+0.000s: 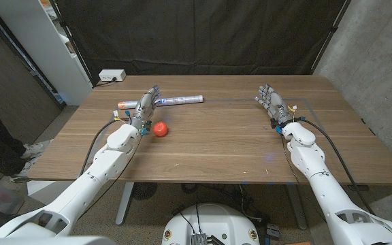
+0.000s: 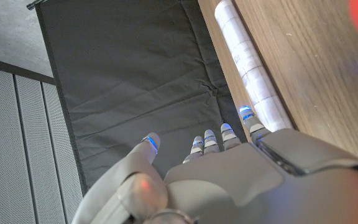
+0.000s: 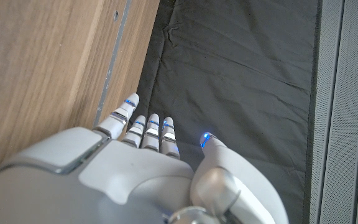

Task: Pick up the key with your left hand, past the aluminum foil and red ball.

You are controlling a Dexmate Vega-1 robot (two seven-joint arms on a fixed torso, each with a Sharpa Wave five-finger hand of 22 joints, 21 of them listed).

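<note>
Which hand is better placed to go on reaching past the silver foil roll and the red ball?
The left hand. It is right beside the silver aluminum foil roll and the small red ball, fingers apart, holding nothing. The right hand stands far across the wooden table. I cannot make out the key.

No text, label, brand, number or sign can be read on anything here.

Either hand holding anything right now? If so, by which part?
Nothing is held. The left hand stands by the foil roll, fingers straight and apart. The right hand is open too, fingers spread over the table edge.
</note>
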